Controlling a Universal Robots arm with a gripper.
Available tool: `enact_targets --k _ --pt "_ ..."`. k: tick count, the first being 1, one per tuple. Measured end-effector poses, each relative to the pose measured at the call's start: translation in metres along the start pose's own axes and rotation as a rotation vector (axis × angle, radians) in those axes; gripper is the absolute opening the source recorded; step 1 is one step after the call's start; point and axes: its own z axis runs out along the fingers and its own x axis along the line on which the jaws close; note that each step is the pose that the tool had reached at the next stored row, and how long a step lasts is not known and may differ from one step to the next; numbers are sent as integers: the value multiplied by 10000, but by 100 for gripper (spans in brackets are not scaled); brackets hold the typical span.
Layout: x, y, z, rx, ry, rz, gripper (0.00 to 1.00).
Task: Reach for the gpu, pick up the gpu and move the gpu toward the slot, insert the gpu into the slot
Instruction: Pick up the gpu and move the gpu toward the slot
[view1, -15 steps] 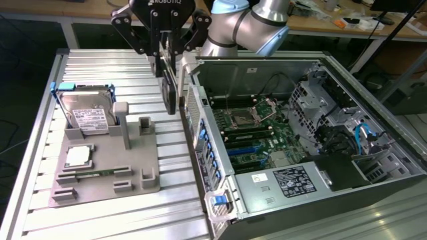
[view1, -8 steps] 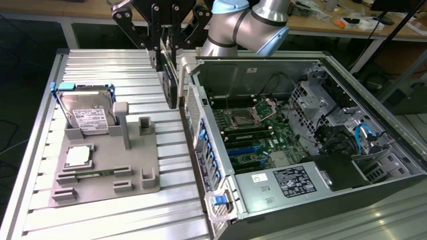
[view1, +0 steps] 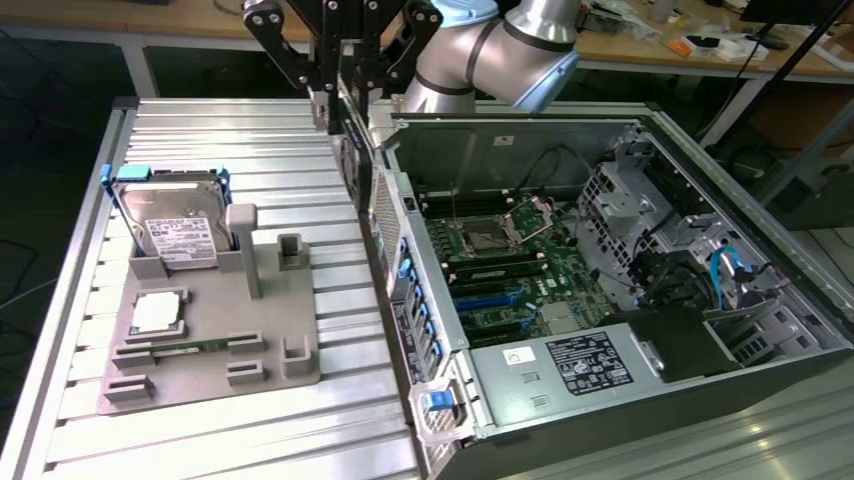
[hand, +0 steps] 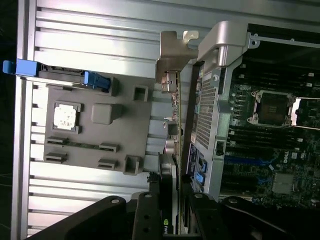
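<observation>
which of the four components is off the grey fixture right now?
The gpu: held edge-on between the fingers beside the open case. The hard drive, processor and memory stick all sit on the fixture.

In the exterior view the black gripper (view1: 336, 110) and the grey robot arm (view1: 494, 50) run off the top edge, so we see neither whole. The gpu (view1: 351, 150), a thin green circuit card with a black cooler block and silver metal end bracket, hangs edge-on, its cooler face seen only at a slant. In the wrist view the gripper's fingers (hand: 145, 215) cover its near end and are cut by the picture's edge. We cannot read the white label on the silver hard drive (view1: 174, 205) nor the one on the grey power supply (view1: 514, 385): too small
</observation>
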Motion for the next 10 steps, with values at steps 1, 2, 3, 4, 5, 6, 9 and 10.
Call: enact_targets --k 1,2,3,4,5,6,9,10 --pt "-37 -4 1 0 0 -2 27" --pt "-76 -8 3 0 0 -3 27" --pt "-113 -12 3 1 0 -4 27" --pt "-152 -16 5 0 1 -4 27" --pt "-182 -20 6 0 0 -4 27" --pt "-211 -23 7 0 0 -4 27" --pt "-286 -32 12 0 0 -4 27" --pt "-307 -35 14 0 -1 -4 27"
